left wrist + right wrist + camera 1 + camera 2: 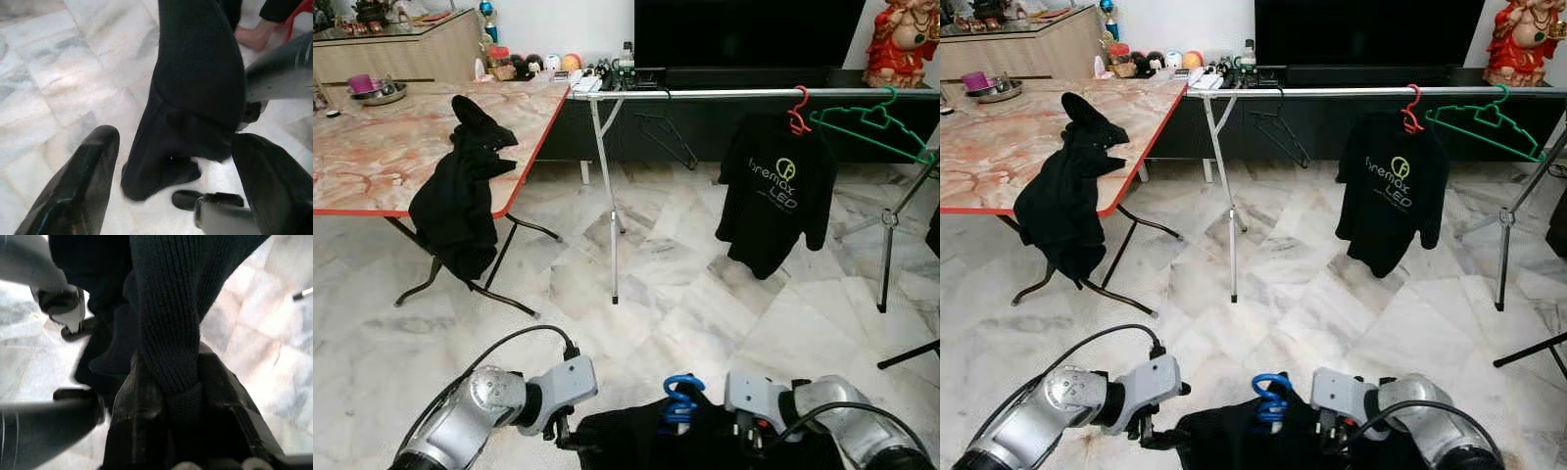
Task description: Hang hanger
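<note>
Head stereo pair: forward-down over marble floor [705, 284], sharing desk [382, 157] and clothes rail [1351, 91]. Wrist views: close along own tool fingers [78, 186], both onto black garment [166, 308].

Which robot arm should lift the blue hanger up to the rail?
Probably the right. The right gripper is shut on the black knitted garment carrying the blue plastic hanger. The left gripper is open beside the cloth.
</note>
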Tool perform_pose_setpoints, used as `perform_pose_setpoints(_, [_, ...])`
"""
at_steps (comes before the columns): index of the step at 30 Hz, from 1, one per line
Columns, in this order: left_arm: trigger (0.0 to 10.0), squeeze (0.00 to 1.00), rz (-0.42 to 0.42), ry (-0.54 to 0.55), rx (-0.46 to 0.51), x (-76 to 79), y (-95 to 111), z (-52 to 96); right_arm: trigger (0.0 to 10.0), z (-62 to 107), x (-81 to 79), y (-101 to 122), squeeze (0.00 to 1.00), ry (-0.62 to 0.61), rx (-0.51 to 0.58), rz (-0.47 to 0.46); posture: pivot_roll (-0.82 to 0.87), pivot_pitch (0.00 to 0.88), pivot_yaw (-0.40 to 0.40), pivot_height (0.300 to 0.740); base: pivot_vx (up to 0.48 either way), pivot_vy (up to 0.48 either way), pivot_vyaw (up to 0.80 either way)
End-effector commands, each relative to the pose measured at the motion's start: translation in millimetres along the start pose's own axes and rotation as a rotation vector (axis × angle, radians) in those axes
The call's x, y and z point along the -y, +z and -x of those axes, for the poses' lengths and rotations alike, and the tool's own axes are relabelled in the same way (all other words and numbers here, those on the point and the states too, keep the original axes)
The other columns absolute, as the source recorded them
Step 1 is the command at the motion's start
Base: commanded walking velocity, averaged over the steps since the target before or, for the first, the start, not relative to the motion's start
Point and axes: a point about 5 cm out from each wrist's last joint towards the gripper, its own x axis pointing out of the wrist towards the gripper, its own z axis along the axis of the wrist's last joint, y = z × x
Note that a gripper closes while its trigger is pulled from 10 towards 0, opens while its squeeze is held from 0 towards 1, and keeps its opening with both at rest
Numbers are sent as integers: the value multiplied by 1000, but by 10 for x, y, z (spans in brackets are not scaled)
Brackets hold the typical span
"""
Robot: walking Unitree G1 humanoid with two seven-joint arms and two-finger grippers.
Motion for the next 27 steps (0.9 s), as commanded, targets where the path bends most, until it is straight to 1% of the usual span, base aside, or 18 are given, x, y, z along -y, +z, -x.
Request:
perform_pose_setpoints(1, [10000, 1000, -19, 4, 1, -12, -4, -29, 0, 19, 84, 127, 0, -21, 40, 51, 39, 52, 5, 740, 0, 0, 0])
perform_pose_setpoints(2, [10000, 741, -22, 4, 2, -10, -10, -41, 0, 15, 87, 137, 0, -21, 44, 53, 40, 51, 4, 740, 0, 0, 0])
perform_pose_setpoints(3, [10000, 741, -23, 3, 2, -9, -14, -48, 0, 13, 90, 144, 0, -21, 47, 53, 40, 51, 4, 740, 0, 0, 0])
perform_pose_setpoints(4, [10000, 149, -14, -2, 7, -3, -17, -56, 0, 10, 92, 153, 0, -21, 50, 56, 39, 52, 4, 740, 0, 0, 0])
perform_pose_setpoints(5, [10000, 0, 0, -10, 18, 7, -20, -80, 0, 0, 85, 167, 0, -13, 54, 62, 39, 52, 4, 740, 0, 0, 0])
perform_pose_setpoints(10, [10000, 0, 8, -2, 30, -2, -20, -157, 0, -38, 34, 219, 0, 22, 92, 75, 36, 55, 3, 740, 0, 0, 0])
perform_pose_setpoints(13, [10000, 0, -5, 12, 56, -24, 34, -197, 0, -57, -2, 245, 0, 58, 114, 76, 33, 58, 3, 740, 0, 0, 0])
perform_pose_setpoints(16, [10000, 0, 6, 30, 80, -57, 66, -214, 0, -68, -20, 252, 0, 75, 118, 81, 31, 59, 1, 740, 0, 0, 0])
perform_pose_setpoints(19, [10000, 0, 14, 36, 82, -73, 59, -219, 0, -71, -19, 257, 0, 74, 120, 82, 31, 59, 0, 740, 0, 0, 0])
perform_pose_setpoints(23, [10000, 0, 60, 21, 108, -75, 45, -202, 0, -79, 20, 314, 0, 56, 136, 98, 31, 61, -2, 740, 0, 0, 0])
perform_pose_setpoints(25, [9882, 0, 100, 8, 137, -63, 36, -202, 0, -92, 45, 365, 0, 40, 158, 105, 32, 61, -5, 740, 0, 0, 0])
perform_pose_setpoints(26, [9451, 0, 104, 8, 142, -63, 36, -204, 0, -94, 49, 373, 0, 38, 162, 105, 33, 61, -5, 740, 0, 0, 0])
perform_pose_setpoints(27, [9373, 0, 106, 9, 143, -64, 37, -204, 0, -96, 52, 379, 0, 37, 164, 106, 34, 62, -6, 740, 0, 0, 0])
